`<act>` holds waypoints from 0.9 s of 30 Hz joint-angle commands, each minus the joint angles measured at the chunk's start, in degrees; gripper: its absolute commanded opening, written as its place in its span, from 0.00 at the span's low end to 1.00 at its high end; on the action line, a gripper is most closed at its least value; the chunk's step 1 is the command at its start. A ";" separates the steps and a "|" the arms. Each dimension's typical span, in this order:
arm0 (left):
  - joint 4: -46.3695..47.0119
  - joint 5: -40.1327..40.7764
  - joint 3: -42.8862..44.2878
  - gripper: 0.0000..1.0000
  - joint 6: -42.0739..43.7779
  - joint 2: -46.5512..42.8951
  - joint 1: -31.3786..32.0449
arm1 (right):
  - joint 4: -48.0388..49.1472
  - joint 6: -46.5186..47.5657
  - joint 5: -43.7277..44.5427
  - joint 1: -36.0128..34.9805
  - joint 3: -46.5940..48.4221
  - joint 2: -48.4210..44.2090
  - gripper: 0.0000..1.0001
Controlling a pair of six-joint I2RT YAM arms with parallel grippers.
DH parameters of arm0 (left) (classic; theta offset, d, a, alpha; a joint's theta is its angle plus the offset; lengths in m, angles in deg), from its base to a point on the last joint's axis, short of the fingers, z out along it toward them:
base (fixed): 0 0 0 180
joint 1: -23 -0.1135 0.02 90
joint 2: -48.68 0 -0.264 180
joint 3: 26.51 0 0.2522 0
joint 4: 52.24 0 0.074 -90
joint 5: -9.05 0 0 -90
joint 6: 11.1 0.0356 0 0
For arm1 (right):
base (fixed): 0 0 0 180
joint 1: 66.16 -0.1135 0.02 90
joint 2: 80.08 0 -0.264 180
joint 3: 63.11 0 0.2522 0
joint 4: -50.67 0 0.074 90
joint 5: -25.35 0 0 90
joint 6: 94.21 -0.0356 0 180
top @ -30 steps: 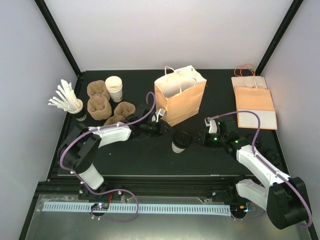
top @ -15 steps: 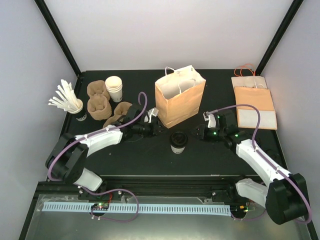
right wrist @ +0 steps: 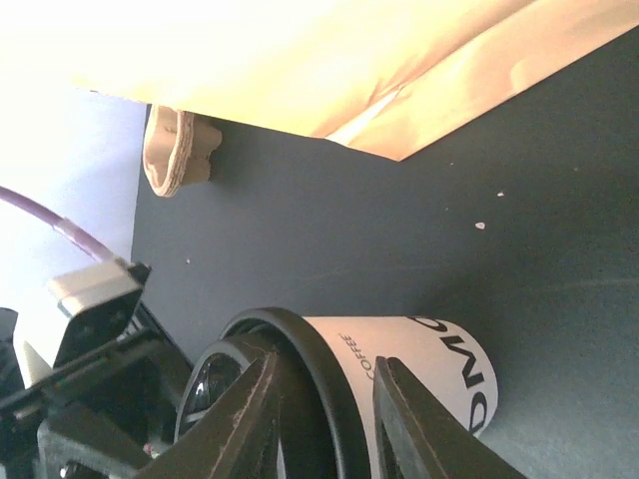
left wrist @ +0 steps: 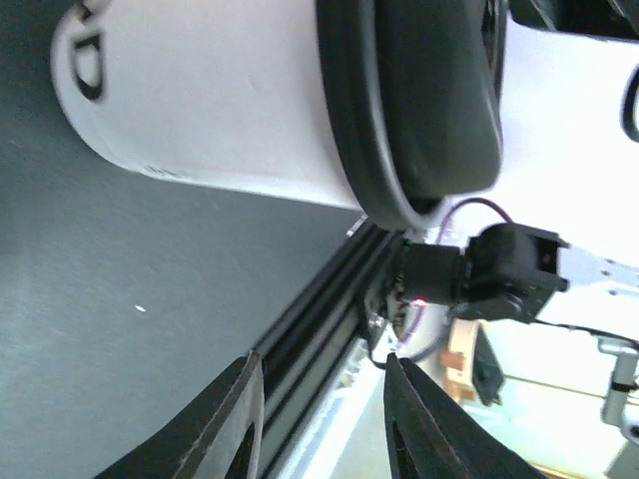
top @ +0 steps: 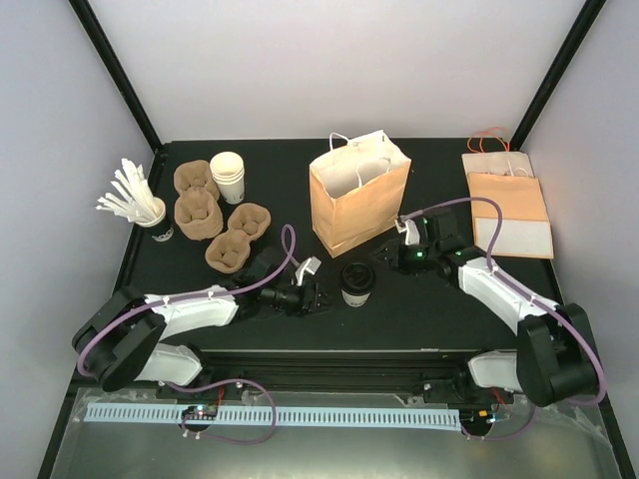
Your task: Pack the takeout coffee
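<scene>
The takeout coffee point(top: 355, 282), a small white cup with a black lid, stands upright on the black table just in front of the open brown paper bag point(top: 359, 190). My left gripper point(top: 305, 295) is open and empty, above the table just left of the cup. The cup fills the top of the left wrist view point(left wrist: 230, 100), off to the side of that gripper point(left wrist: 324, 419). My right gripper point(top: 394, 254) is open, to the right of the cup and a little behind it. In the right wrist view the cup's lid rim point(right wrist: 319, 369) shows between its fingers point(right wrist: 324, 399). The bag point(right wrist: 349, 60) is above.
At the back left are a stack of lidless white cups point(top: 229, 178), several brown pulp carriers point(top: 197, 212) and a dark cup of white stirrers point(top: 150, 215). Flat folded bags point(top: 509, 205) lie at the back right. A metal rail point(top: 300, 351) runs along the near edge.
My left gripper has pulled away from the bag toward the near edge and now sits left of the cup. My right gripper has moved slightly back toward the bag. The cup has stayed put.
</scene>
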 commanded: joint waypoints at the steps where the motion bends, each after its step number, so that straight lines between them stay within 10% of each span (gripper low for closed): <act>1: 18.18 -4.08 -2.65 0.36 -11.27 0.64 1.84 | 5.62 -0.35 -4.43 -0.28 0.92 2.51 0.30; 27: 28.34 -3.72 1.49 0.28 -15.02 13.66 1.91 | 15.66 -2.26 -9.77 -0.20 -4.17 8.20 0.22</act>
